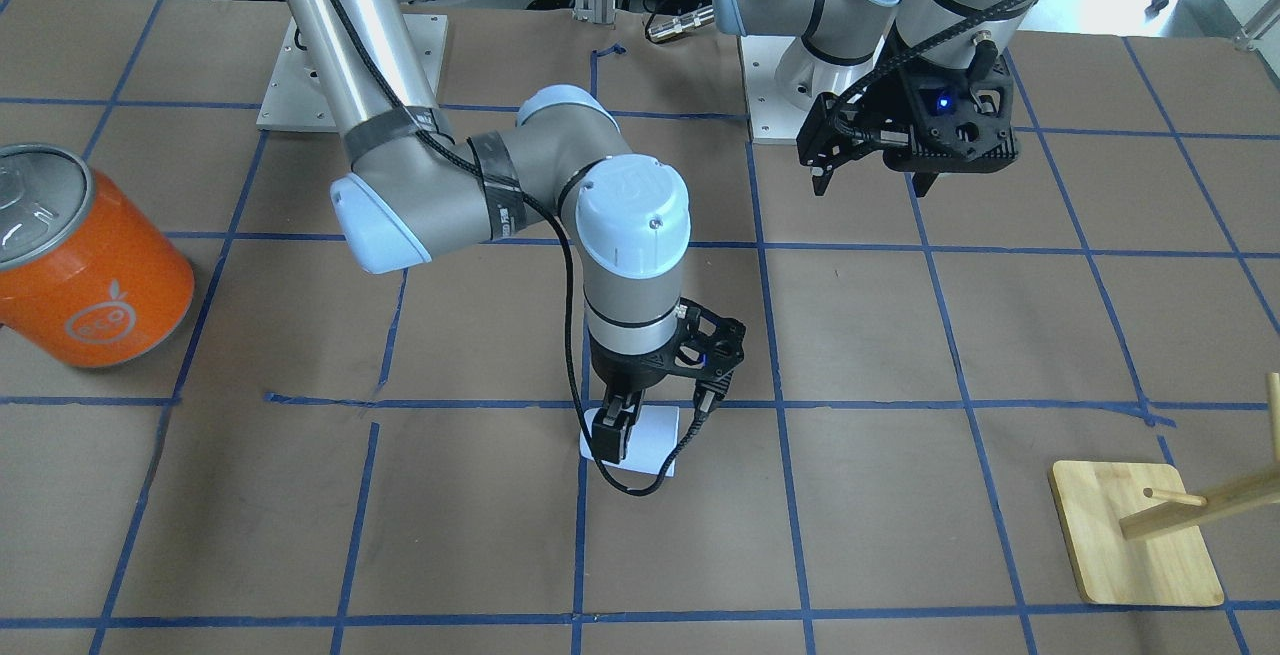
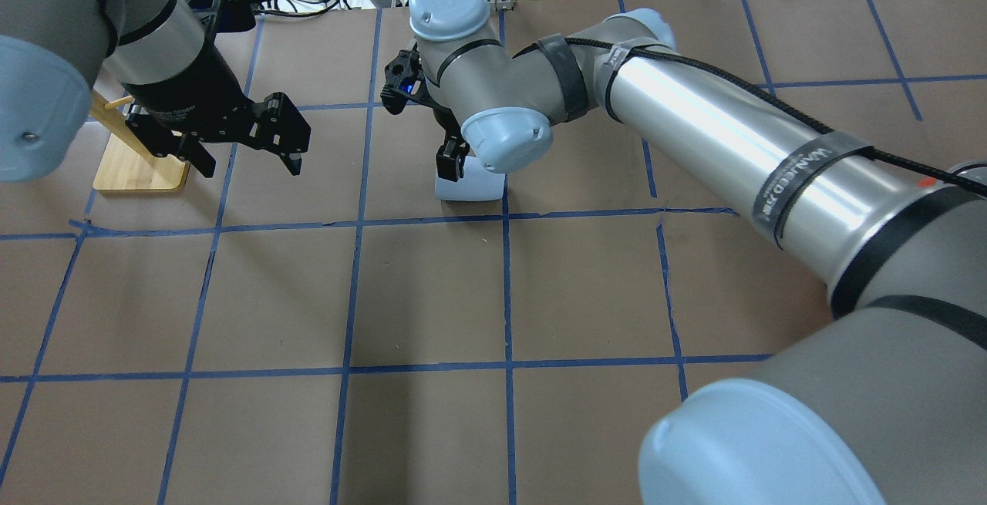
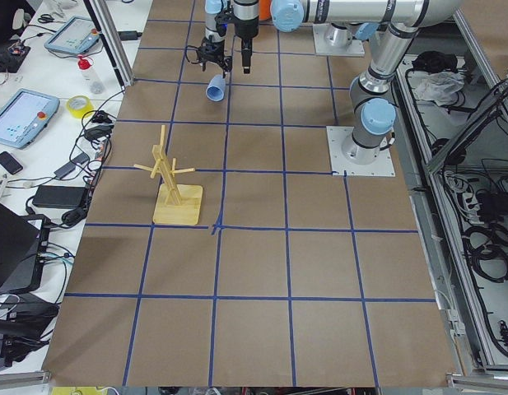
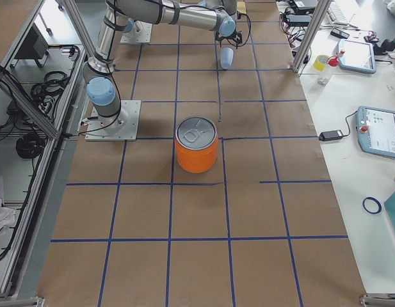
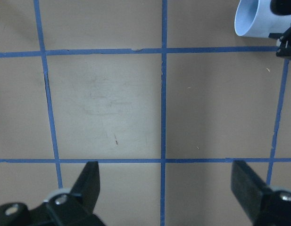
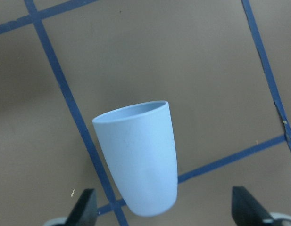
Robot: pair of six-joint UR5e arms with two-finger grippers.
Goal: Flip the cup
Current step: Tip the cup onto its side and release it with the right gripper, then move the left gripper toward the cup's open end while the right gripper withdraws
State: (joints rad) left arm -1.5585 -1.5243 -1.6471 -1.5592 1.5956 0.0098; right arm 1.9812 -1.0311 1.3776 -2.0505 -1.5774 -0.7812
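The pale blue cup (image 6: 138, 160) lies on its side on the brown table, its base toward my right gripper and its rim pointing away. It also shows in the front view (image 1: 655, 445), the overhead view (image 2: 466, 187) and at the top right of the left wrist view (image 5: 256, 19). My right gripper (image 1: 660, 420) hangs low over the cup, open, its fingers (image 6: 84, 209) wide apart on either side of the cup's base and apart from it. My left gripper (image 2: 250, 166) is open and empty above the table, off to the cup's side.
A large orange can with a grey lid (image 1: 95, 265) stands on the robot's right side of the table. A wooden peg stand on a square base (image 1: 1135, 545) stands on the robot's left side, close behind my left gripper in the overhead view (image 2: 139, 170). Blue tape lines grid the table.
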